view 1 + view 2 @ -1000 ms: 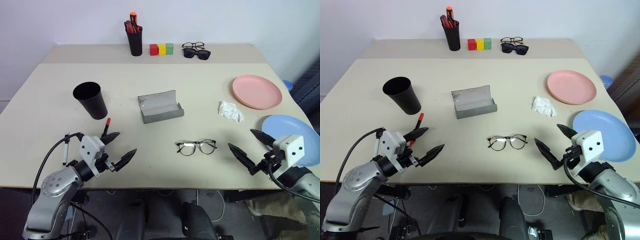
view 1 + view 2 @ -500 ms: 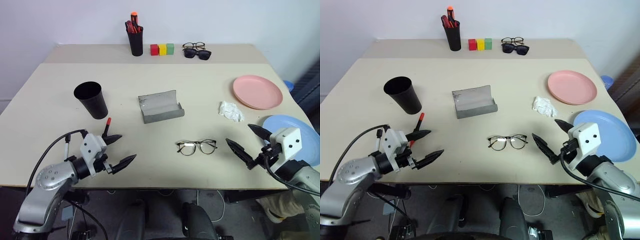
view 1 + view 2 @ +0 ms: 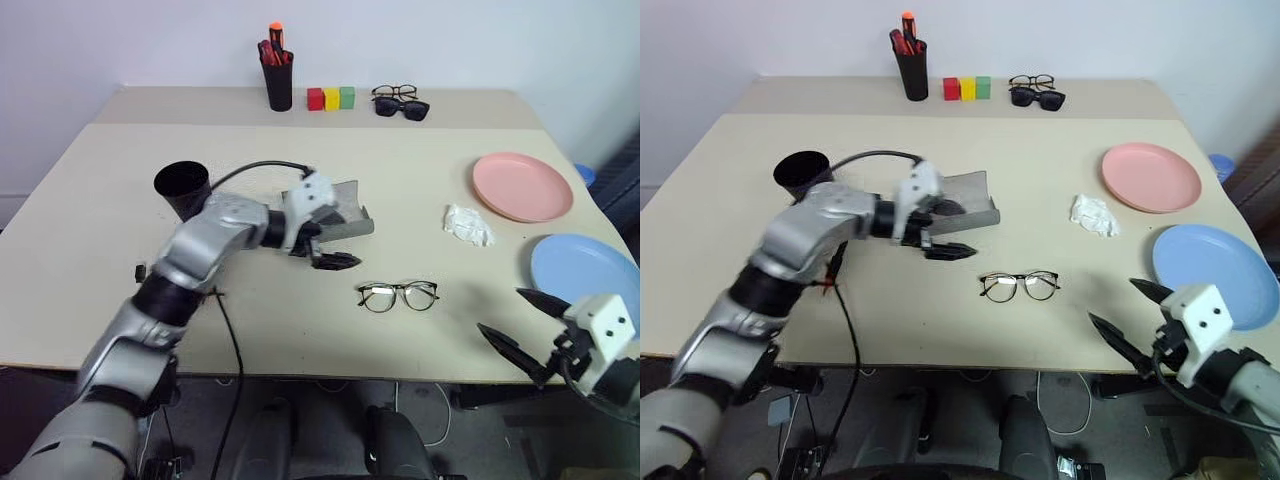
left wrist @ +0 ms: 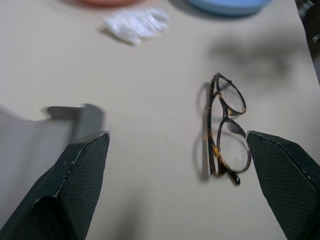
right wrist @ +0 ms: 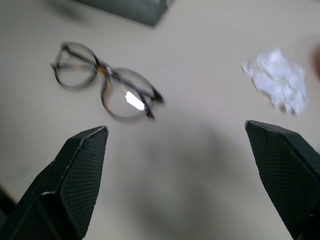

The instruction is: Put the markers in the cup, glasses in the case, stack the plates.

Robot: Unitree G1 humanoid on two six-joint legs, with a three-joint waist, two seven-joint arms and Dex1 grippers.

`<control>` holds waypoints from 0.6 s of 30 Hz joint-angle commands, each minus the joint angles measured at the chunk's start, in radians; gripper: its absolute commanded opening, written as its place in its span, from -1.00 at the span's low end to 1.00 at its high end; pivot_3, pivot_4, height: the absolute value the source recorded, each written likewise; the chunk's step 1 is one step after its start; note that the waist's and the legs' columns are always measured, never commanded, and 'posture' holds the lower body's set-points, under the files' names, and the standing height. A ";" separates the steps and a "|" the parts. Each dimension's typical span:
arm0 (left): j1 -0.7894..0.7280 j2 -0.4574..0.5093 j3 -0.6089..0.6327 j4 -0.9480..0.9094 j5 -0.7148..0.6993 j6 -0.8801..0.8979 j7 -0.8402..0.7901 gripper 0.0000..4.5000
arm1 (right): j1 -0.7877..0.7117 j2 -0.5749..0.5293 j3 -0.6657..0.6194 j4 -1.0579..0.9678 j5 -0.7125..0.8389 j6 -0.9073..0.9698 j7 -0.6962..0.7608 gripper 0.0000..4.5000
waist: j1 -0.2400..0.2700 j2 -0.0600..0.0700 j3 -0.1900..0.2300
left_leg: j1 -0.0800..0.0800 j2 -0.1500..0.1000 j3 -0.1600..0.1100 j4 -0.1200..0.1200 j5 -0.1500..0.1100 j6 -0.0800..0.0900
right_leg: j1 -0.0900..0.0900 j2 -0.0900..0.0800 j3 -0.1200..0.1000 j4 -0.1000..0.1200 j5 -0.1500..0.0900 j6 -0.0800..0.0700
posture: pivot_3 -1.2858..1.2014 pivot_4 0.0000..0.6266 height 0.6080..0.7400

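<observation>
Wire-rimmed glasses (image 3: pixel 398 296) lie folded on the tabletop, just ahead of the left jaws. The open grey case (image 3: pixel 345 214) sits beside those jaws.

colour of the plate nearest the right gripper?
Light blue plate, clearest in the right eye view.

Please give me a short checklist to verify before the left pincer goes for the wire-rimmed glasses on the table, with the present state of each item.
1. Left pincer open: ok, fingers spread wide with nothing between them.
2. Glasses free to take: ok, they lie alone on the table, nothing touching them.
3. Case open to receive them: ok, lid is up, though the left arm hides part of it.
4. Right pincer out of the way: ok, open, near the table's front edge, apart from the glasses.
5. Crumpled tissue clear of the path: ok, it lies apart, toward the pink plate.
6. Glasses' arms folded: ok.
</observation>
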 commanded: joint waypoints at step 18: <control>-0.257 -0.270 -0.129 0.481 0.198 -0.123 -0.317 1.00 | 0.099 0.098 -0.060 0.020 -0.053 -0.212 0.025 0.99 | 0.001 -0.003 0.002 | -0.001 0.000 0.000 0.002 0.000 0.000 | -0.001 0.000 0.000 0.002 0.000 0.000 | 0.03 -0.52 1.00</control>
